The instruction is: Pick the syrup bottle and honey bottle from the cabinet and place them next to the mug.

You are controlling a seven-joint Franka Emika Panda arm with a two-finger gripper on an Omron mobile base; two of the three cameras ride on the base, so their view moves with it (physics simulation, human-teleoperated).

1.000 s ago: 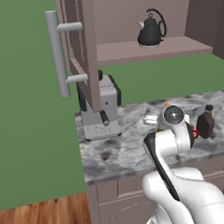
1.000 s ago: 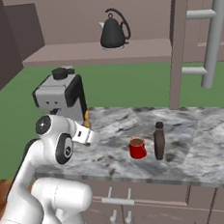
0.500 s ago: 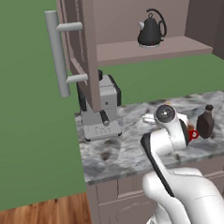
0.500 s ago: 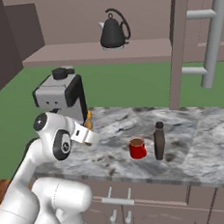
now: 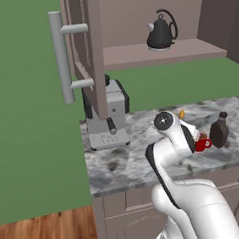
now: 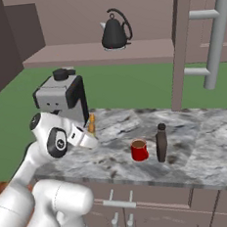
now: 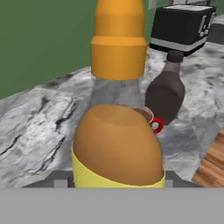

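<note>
Marble counter (image 6: 206, 141): gripper (image 7: 118, 181) clasps the honey bottle (image 7: 117, 131); mug (image 6: 138, 150) and syrup bottle (image 6: 161, 143) lie just beyond its nozzle.

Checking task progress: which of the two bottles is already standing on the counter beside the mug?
The syrup bottle: dark brown, black-capped, right by the red mug. The amber honey bottle is elsewhere.
</note>
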